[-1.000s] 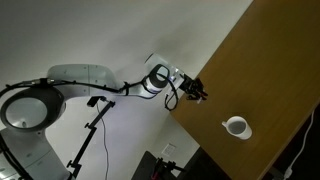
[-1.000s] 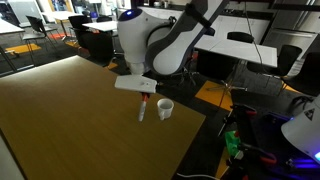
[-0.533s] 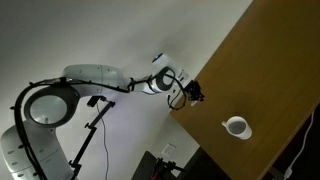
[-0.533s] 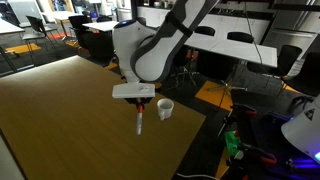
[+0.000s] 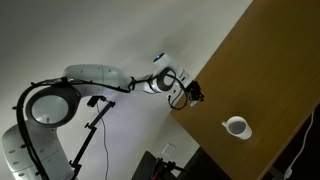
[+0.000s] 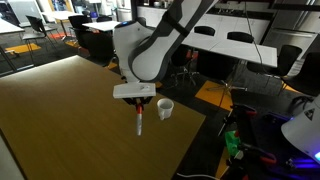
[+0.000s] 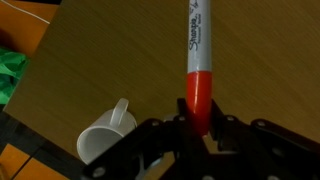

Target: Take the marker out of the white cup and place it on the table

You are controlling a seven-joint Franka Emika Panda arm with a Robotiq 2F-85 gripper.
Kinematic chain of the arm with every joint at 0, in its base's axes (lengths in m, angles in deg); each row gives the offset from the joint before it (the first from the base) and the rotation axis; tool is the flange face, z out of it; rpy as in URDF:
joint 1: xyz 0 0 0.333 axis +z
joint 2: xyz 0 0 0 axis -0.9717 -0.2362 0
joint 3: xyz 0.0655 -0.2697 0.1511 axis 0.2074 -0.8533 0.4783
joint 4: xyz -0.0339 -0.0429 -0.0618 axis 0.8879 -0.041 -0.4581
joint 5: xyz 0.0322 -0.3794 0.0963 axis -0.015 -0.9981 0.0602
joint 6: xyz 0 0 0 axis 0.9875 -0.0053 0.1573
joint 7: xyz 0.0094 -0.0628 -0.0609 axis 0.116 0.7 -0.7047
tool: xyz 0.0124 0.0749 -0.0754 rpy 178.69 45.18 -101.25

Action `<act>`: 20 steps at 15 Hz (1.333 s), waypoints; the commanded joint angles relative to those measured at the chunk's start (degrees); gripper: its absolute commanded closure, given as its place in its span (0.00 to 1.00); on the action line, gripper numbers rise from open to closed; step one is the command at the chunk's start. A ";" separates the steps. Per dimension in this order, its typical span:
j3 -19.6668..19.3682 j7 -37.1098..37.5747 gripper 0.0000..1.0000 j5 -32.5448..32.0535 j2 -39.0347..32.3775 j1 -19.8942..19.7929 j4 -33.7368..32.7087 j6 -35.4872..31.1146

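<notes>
The marker (image 7: 198, 60) is being gripped at its red end by the gripper (image 7: 199, 125), whose jaws are closed on it. It is being held outside the cup (image 6: 165, 108), just beside it, over the table (image 6: 60, 120). Only the setting down and release appear to be left.

exterior: distant, tilted, table (image 5: 262, 85) | exterior: nearer, oblique, table (image 6: 60, 120) | wrist: close, downward | shared: white cup (image 5: 236, 127) (image 6: 165, 108) (image 7: 105, 135)
</notes>
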 commanded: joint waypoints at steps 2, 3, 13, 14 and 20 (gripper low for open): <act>-3.60 1.16 0.94 2.23 -7.34 2.91 -9.34 0.96; -3.48 0.59 0.94 2.69 -9.07 2.72 -11.54 1.47; -2.21 -1.86 0.94 5.70 -20.71 2.00 -27.68 12.90; -2.36 -1.67 0.94 5.53 -21.93 2.05 -29.19 14.61; -2.56 -1.60 0.94 4.88 -28.56 2.08 -36.84 22.73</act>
